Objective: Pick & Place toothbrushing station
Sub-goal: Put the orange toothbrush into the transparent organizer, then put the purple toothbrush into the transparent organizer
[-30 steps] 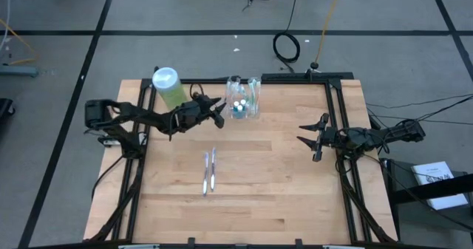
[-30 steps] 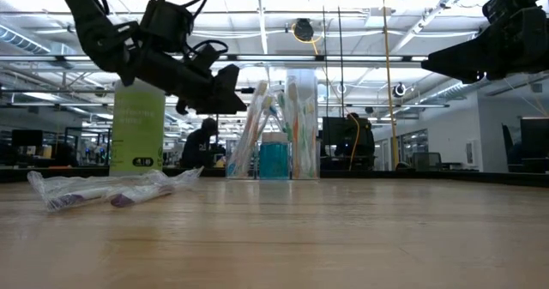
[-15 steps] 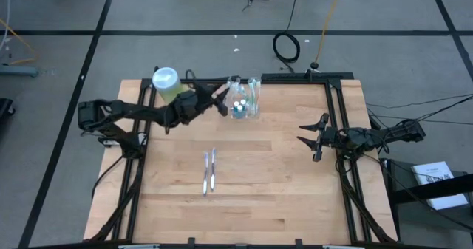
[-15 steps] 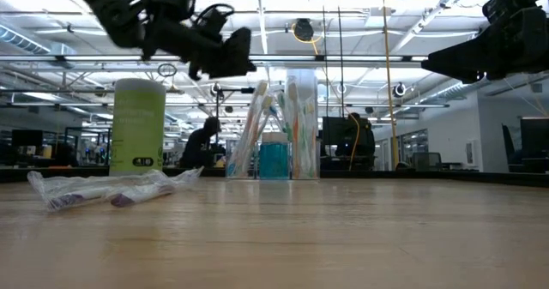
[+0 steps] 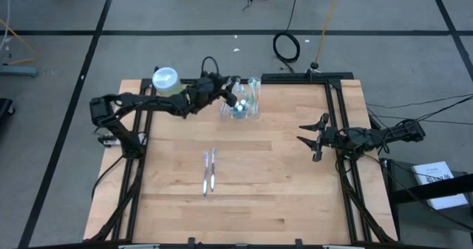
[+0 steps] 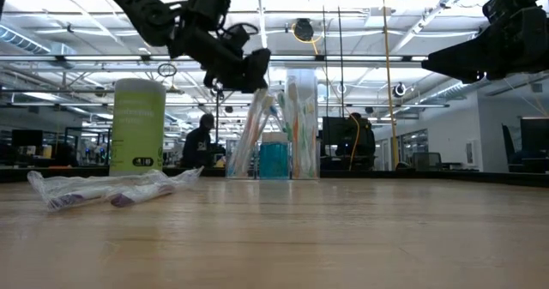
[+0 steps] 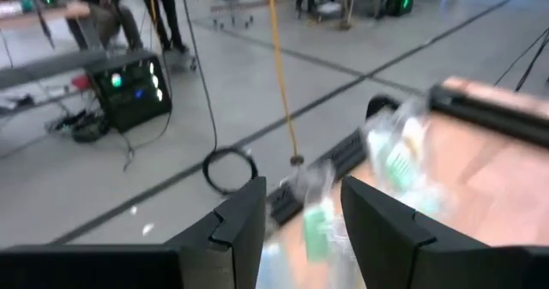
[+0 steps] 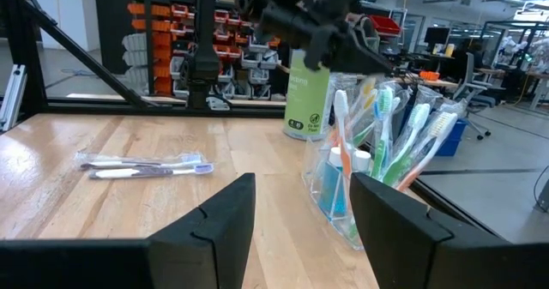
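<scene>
The toothbrushing station point(image 5: 246, 103) is a small clear holder with several toothbrushes and a few small blue bottles. It stands on its base near the table's far edge and also shows in the low view point(image 6: 279, 156) and the right wrist view point(image 8: 356, 190). My left gripper point(image 5: 230, 85) is open. It hovers just above the toothbrush heads on the station's left side point(image 6: 251, 70), and the station shows blurred past its fingers point(image 7: 395, 152). My right gripper point(image 5: 309, 139) is open and empty at the table's right side, clear of the station.
A light-green bottle with a white cap point(image 5: 167, 82) stands left of the station, close under my left arm. Two wrapped toothbrushes point(image 5: 210, 171) lie side by side at the table's middle. Bare wood lies between them and my right gripper.
My left gripper has risen and gone toward the table's far edge and right, from beside the station's left side to just above its toothbrush heads. The station and the bottle have stayed in place.
</scene>
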